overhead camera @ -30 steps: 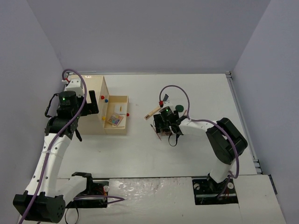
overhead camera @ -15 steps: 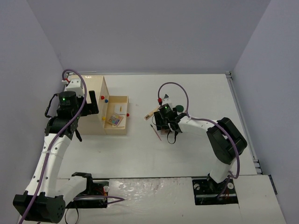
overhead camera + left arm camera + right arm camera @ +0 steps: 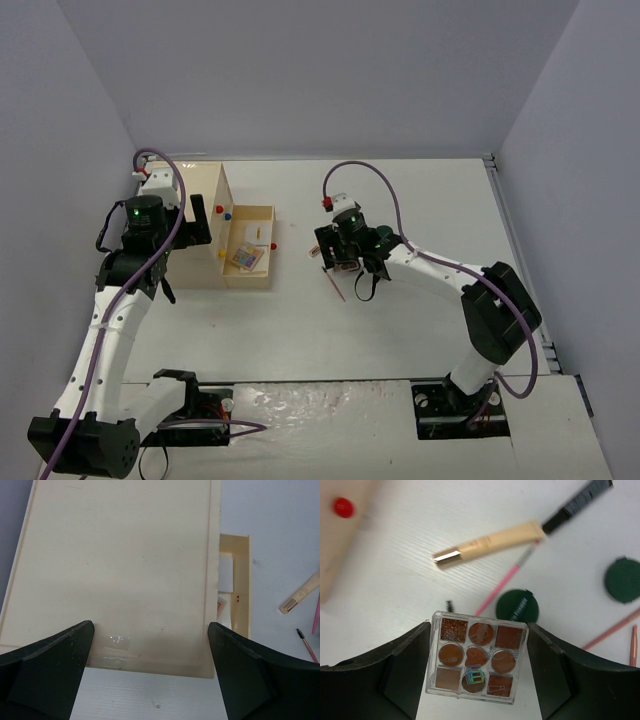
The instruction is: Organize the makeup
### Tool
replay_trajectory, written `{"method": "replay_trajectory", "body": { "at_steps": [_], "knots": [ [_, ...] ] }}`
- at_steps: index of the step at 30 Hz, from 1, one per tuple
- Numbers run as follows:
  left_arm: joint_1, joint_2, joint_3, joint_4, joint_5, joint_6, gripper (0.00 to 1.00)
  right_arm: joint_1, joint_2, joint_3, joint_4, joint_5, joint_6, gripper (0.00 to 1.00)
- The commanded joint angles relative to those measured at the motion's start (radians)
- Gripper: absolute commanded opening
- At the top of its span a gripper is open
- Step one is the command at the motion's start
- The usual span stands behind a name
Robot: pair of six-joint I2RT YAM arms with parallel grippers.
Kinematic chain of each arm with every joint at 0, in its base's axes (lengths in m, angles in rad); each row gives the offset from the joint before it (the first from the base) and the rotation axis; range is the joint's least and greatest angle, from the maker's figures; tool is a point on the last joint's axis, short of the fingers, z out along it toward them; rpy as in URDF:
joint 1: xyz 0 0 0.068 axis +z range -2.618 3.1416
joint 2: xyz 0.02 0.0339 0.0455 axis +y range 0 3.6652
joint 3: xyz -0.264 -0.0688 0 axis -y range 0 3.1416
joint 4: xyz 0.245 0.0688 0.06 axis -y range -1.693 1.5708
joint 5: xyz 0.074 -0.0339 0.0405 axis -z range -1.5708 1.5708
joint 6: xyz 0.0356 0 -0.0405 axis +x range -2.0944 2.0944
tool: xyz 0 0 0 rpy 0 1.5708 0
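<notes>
Gripping the square clear brown-shade palette (image 3: 477,652) in your right gripper (image 3: 479,630), carry it level to the beige wooden box (image 3: 245,278).

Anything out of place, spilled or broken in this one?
Nothing looks spilled or broken. The loose pieces lie at mixed angles: the beige tube, pink brush wand and pink pencils point different ways. The brown palette sits straight between the fingers of the right hand.

Open beige wooden box (image 3: 250,279) w/ red, yellow, blue knobs (image 3: 219,209), white table (image 3: 400,320), grey walls (image 3: 320,80)
</notes>
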Motion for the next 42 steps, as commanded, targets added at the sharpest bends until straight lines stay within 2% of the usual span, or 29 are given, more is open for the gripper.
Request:
{"method": "replay_trajectory", "body": {
  "at_steps": [1,5,13,22,24,25,26,28,33,37,39,42],
  "knots": [
    [0.008,-0.009,0.041,0.043,0.006,-0.005,0.97,0.038,-0.03,0.145,0.098,-0.174,-0.205,0.17],
    [0.009,-0.016,0.041,0.043,-0.007,0.0,0.97,0.046,0.049,0.295,0.116,-0.389,-0.357,0.17],
    [0.009,-0.028,0.037,0.049,-0.026,0.004,0.97,0.065,0.317,0.618,0.13,-0.71,-0.502,0.22],
    [0.011,-0.024,0.032,0.056,-0.02,-0.002,0.97,0.1,0.558,0.886,0.124,-0.822,-0.602,0.24],
    [0.011,-0.023,0.032,0.054,-0.02,-0.003,0.97,0.103,0.583,0.916,0.124,-0.826,-0.598,0.3],
    [0.011,-0.02,0.033,0.054,-0.019,-0.004,0.97,0.104,0.594,0.927,0.124,-0.826,-0.595,0.38],
    [0.011,-0.019,0.033,0.054,-0.018,-0.004,0.97,0.104,0.605,0.937,0.124,-0.824,-0.593,0.53],
    [0.01,-0.014,0.033,0.054,-0.017,-0.004,0.97,0.106,0.608,0.93,0.125,-0.807,-0.595,0.71],
    [0.011,-0.001,0.036,0.052,-0.012,-0.005,0.97,0.097,0.566,0.873,0.128,-0.705,-0.591,0.9],
    [0.011,0.011,0.038,0.054,-0.008,-0.005,0.97,0.074,0.48,0.801,0.144,-0.656,-0.554,0.99],
    [0.011,0.014,0.038,0.052,-0.006,-0.005,0.97,0.061,0.451,0.751,0.166,-0.619,-0.532,1.0],
    [0.011,0.025,0.039,0.056,-0.004,-0.001,0.97,0.045,0.395,0.693,0.189,-0.427,-0.448,1.0]
  ]
}}
